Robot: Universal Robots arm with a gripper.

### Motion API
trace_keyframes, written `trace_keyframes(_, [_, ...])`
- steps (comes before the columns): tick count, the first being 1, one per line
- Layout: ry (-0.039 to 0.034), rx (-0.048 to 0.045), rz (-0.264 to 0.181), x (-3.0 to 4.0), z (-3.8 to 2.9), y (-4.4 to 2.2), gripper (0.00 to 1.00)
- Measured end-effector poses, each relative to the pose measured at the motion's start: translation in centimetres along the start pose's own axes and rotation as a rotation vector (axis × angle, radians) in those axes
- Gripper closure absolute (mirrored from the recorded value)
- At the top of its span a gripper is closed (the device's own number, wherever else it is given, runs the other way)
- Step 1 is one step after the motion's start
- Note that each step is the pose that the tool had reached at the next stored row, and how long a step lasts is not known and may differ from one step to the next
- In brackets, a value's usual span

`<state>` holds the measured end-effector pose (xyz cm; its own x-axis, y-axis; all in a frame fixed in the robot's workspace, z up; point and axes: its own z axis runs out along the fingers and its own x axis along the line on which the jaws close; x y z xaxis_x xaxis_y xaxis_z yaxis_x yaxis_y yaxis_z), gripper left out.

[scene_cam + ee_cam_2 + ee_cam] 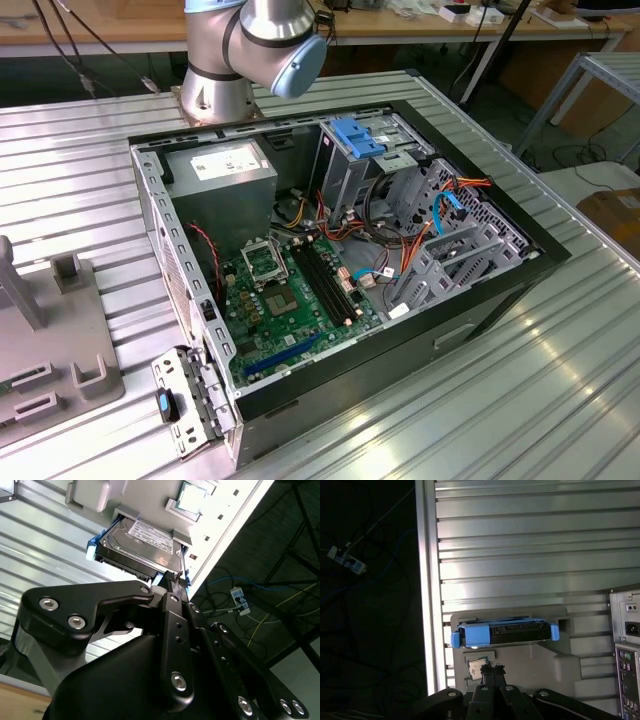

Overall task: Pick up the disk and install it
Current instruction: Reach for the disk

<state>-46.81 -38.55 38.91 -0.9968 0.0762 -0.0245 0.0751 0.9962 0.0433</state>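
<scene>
You're looking at 1 disk (505, 632), sitting in 1 grey fixture (540, 665) on the slatted table (520, 555), near the table's edge. 1 gripper (492, 669) is hovering near the disk, apart from it, fingers pressed together. In the exterior view, 1 arm (250, 50) is standing behind 1 open PC case (480, 320).

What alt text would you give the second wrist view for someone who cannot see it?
A grey hard disk with a white label and blue side rails lies in a pale grey holder on a ribbed metal table. The arm's black pincer, tips together, points at the disk's near edge from the foreground.
</scene>
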Motion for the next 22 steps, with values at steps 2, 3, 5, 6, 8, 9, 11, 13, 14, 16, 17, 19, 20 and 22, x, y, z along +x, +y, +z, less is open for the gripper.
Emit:
trace_keyframes(2, [0.0000,0.0000,0.000,0.06,0.00,-0.01,0.89])
trace_keyframes(3, [0.0000,0.0000,0.000,0.09,0.00,-0.01,0.89])
trace_keyframes(5, [0.0000,0.0000,0.000,0.17,0.00,-0.01,0.89])
trace_keyframes(6, [-0.0001,0.0000,0.000,0.19,0.00,-0.02,0.89])
trace_keyframes(8, [0.0000,0.0000,0.000,0.33,-0.01,-0.02,0.89])
trace_keyframes(9, [0.0000,0.0000,0.000,0.37,-0.01,-0.03,0.89])
trace_keyframes(11, [0.0000,0.0000,0.000,0.44,-0.01,-0.04,0.89])
trace_keyframes(13, [0.0000,0.0000,0.000,0.53,-0.01,-0.04,0.89])
trace_keyframes(14, [-0.0001,-0.0001,0.000,0.54,-0.01,-0.04,0.89])
trace_keyframes(16, [0.0000,0.0000,0.000,0.57,-0.01,-0.05,0.89])
trace_keyframes(17, [0.0000,0.0000,0.000,0.60,-0.02,-0.05,0.89])
trace_keyframes(19, [-0.0001,-0.0001,0.000,0.70,-0.01,-0.05,0.89])
trace_keyframes(20, [0.0000,0.0000,0.000,0.76,-0.02,-0.05,0.89])
trace_keyframes(22, [-0.0001,-0.0001,0.000,1.01,-0.02,-0.08,0.89])
